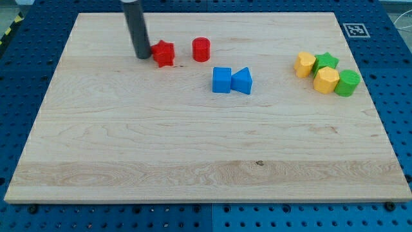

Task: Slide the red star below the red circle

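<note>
Red star (164, 53) left of red circle (201, 49); my tip (142, 56) touching star's left; rod upright.

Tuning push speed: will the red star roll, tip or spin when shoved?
The red star looks low and flat-bottomed, so it should slide, not roll or tip. Its points may make it rotate under an off-centre push from my tip, which sits against its left side. It looks rigid and light.

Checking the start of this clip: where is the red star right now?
The red star sits near the view's top, left of centre, just left of the red circle, with my tip against its left side.
</note>
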Robot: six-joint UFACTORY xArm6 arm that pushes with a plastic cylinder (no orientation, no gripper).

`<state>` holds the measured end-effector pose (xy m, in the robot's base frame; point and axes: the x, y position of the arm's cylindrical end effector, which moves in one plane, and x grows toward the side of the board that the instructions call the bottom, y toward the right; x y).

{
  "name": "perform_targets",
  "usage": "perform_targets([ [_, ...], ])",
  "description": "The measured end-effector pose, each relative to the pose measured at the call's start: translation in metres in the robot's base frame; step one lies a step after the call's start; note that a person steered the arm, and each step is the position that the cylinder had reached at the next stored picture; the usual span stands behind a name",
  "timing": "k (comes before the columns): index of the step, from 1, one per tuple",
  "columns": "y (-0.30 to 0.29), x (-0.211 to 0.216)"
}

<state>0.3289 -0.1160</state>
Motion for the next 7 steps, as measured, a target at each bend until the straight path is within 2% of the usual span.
perform_targets([
  [2,0.058,-0.001],
  [4,0.051,-0.001],
  [7,0.074,-0.004],
])
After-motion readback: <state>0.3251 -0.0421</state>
